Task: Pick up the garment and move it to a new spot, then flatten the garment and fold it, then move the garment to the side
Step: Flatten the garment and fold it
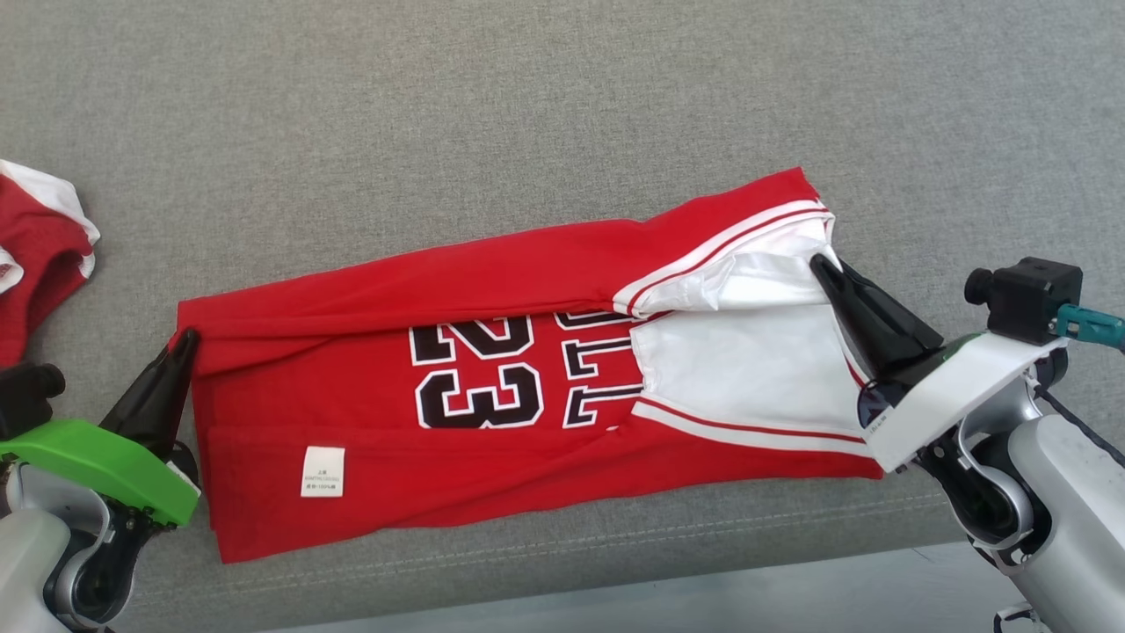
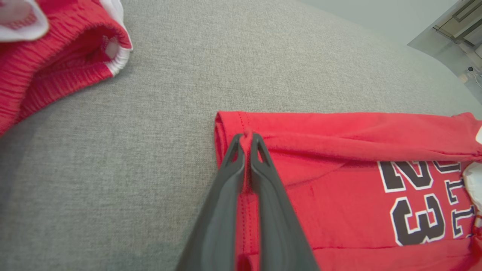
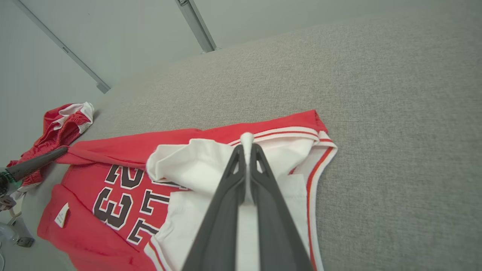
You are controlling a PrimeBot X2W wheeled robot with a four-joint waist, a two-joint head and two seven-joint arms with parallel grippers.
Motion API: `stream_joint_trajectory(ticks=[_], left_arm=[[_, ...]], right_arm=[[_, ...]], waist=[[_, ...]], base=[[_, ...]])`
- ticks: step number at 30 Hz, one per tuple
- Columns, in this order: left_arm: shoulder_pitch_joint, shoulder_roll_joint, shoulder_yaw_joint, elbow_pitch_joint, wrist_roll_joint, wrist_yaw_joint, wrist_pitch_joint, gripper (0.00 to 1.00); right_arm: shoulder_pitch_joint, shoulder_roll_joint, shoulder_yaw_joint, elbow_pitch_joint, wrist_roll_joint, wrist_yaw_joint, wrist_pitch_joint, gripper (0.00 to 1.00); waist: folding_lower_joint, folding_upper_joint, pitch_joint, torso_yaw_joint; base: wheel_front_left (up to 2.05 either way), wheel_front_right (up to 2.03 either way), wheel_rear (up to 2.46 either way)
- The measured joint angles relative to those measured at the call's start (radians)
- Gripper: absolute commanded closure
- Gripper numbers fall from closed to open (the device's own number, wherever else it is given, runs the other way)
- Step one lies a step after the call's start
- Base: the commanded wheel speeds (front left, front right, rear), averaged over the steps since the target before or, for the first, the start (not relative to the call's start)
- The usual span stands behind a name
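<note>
The garment [image 1: 492, 378] is a red jersey with a black "23" and white trim, lying folded lengthwise across the grey cushion. My left gripper [image 1: 186, 338] is shut on the red hem at its left end; in the left wrist view the fingers [image 2: 246, 137] pinch a fold of red cloth [image 2: 339, 180]. My right gripper [image 1: 822, 264] is shut on the white inner fabric at the right end. In the right wrist view its tips [image 3: 247, 145] clamp a white fold of the garment [image 3: 113, 203], and the left gripper's fingers [image 3: 37, 162] show at the far left.
A second red and white piece of clothing [image 1: 35, 255] lies bunched at the cushion's left edge, also in the left wrist view [image 2: 49, 52]. The grey cushion [image 1: 527, 105] stretches wide behind the jersey. Its front edge [image 1: 615, 571] runs just below the jersey.
</note>
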Motion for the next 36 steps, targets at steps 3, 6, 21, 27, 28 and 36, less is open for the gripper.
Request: stream_joint_trajectory(ticks=[3,6,21,27,28,36], left_arm=[[0.002,0.001,-0.002,-0.003,0.0,0.0,0.0,1.0],[0.018,0.002,-0.005,-0.004,0.0,0.0,0.0,1.0],[0.054,0.005,-0.012,-0.01,-0.001,0.0,-0.003,1.0],[0.063,0.005,-0.014,-0.01,-0.006,0.0,-0.003,1.0],[0.064,0.005,-0.016,-0.01,-0.007,0.0,-0.003,1.0],[0.077,0.005,-0.024,0.002,-0.006,0.0,-0.003,0.38]], right_arm=[[0.012,-0.004,0.0,0.0,0.0,0.0,0.0,1.0],[0.019,-0.004,0.002,0.0,0.0,-0.001,0.0,1.0],[0.04,-0.01,0.001,-0.005,0.0,-0.008,0.0,1.0],[0.043,-0.011,0.002,-0.007,0.0,-0.009,0.0,0.93],[0.045,-0.011,0.002,-0.007,0.0,-0.01,0.0,0.85],[0.049,-0.012,0.009,-0.006,0.0,-0.01,0.002,0.0]], waist=[[0.0,0.0,-0.003,-0.001],[0.0,0.0,-0.011,-0.001],[0.0,0.0,-0.021,-0.003],[0.0,0.0,-0.021,-0.005],[0.0,0.0,-0.021,-0.005],[0.0,0.0,-0.02,-0.005]], base=[[0.0,0.0,0.0],[0.0,0.0,0.0],[0.0,0.0,0.0],[0.0,0.0,0.0],[0.0,0.0,0.0],[0.0,0.0,0.0]])
